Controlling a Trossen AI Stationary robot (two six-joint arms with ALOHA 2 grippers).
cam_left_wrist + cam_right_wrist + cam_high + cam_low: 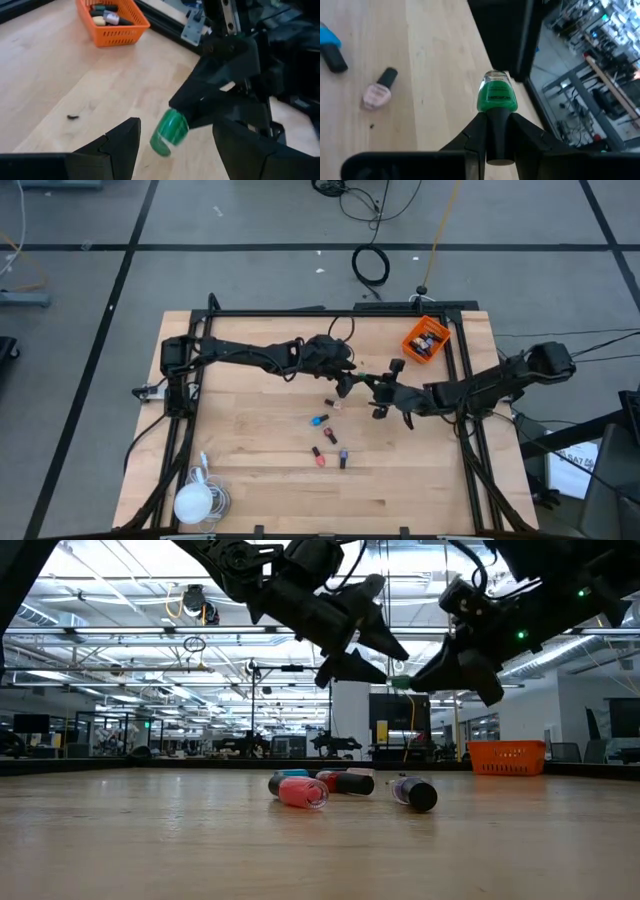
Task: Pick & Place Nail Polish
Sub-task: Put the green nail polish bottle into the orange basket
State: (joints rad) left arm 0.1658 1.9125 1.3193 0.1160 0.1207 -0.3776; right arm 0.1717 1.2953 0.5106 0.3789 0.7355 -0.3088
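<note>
White lump (193, 502): near-left table corner, cord looped beside it
Table (250, 470): pale wood, black frame around it
Left gripper (345, 376): over table centre, off the surface, fingers apart, nothing between them; faces the right gripper, tips near the green bottle
Left fingers (120, 145): spread either side of the green bottle in the wrist view, not touching it
Loose bottles: five lie on their sides near centre, toward the near edge; pale pink (335, 404) nearest the grippers, blue (319, 421) just beyond it, then dark red, red-pink (318, 457) and purple (343, 459) nearest the near edge, close together
Low view: red-pink (303, 792) and purple (414, 792) lie flat on the wood, both grippers hang above them
Green bottle (497, 94): in the air between the two grippers, above the table
Right gripper (383, 393): over centre, just right of the left one, fingers closed on the green bottle's dark cap (498, 131)
Bin (426, 340): orange, far-right corner, several bottles inside, well apart from both grippers
</note>
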